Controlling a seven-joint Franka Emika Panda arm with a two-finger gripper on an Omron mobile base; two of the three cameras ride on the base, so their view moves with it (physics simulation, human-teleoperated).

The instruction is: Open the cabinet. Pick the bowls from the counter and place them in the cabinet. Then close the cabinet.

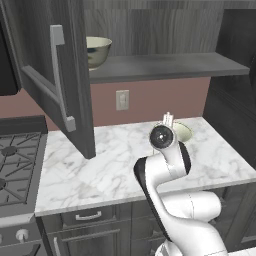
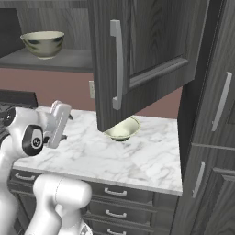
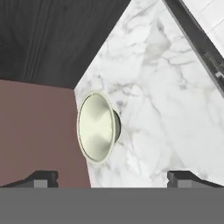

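A: Where do the bowls stand?

B: The deeper bowl [image 1: 98,51] already sits on the cabinet's grey shelf [image 1: 165,66], near its stove-side end, with both doors swung open. The shallower bowl [image 2: 121,129] is on the marble worktop [image 1: 100,167], close to the pink back wall [image 1: 160,100] and under the lower edge of the open right door [image 2: 137,59].

A: And the hand?

B: The hand [image 3: 112,178] hovers above the worktop, short of the shallow bowl, with its two dark fingertips [image 3: 40,178] spread wide and nothing between them. In the hand view the bowl lies straight ahead, slightly toward one fingertip.

A: What does the reach turn on?

B: Judging from here, the bowl lies to the right of the hand and toward the wall, so the move is right, forward and down onto the rim. Being round, it has no long axis to match. How much room the door's edge leaves over the bowl is hard to judge.
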